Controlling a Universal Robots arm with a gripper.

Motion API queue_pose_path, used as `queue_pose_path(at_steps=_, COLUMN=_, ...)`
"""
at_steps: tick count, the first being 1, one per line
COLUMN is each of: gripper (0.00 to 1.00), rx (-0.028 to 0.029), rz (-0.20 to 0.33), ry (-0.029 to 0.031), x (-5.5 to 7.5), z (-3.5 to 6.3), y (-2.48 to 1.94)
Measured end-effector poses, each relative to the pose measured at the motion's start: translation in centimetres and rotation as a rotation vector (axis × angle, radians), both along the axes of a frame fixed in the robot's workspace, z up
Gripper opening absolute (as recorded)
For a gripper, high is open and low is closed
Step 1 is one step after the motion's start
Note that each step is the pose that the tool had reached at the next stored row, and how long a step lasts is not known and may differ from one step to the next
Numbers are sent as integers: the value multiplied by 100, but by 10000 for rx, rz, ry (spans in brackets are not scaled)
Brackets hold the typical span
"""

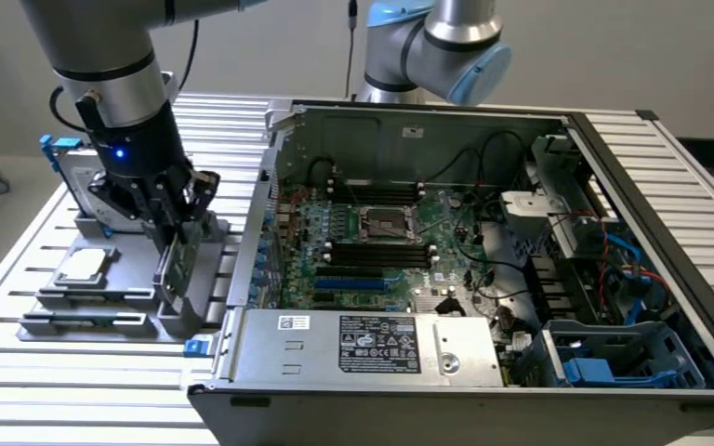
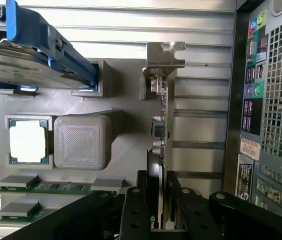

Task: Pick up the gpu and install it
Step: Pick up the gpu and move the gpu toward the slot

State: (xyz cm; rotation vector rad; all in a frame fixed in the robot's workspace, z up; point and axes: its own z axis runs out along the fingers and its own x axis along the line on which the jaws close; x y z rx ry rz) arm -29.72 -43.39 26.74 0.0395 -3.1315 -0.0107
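Slatted metal counter (image 1: 59,372) carries a grey parts holder (image 1: 85,302) beside an open computer case (image 1: 654,167). In the exterior view the gpu (image 1: 174,269) stands on edge in the holder at its case side, and the pincer (image 1: 174,218) is down over the card's top. A pull that is not straight up would likely jam the card in its slot or drag the holder along.

From the wrist, the pincer (image 2: 158,220) straddles the gpu (image 2: 162,130); whether it is clenched or released I cannot tell. A grip too near one end could let the card tilt. Seen edge-on, the card is thin, with a green board, a black shroud and a silver end bracket (image 2: 163,62) at the far end.
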Motion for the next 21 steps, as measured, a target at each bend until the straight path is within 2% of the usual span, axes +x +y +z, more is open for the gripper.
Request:
queue_pose_path(at_steps=5, gripper=27, rx=41, rz=-1, ry=-1, x=0, z=160, y=0)
queue_pose_path(at_steps=17, gripper=27, rx=43, rz=-39, ry=-1, x=16, z=699, y=-1)
queue_pose_path(at_steps=21, gripper=27, rx=43, rz=-51, ry=0, x=83, z=882, y=0)
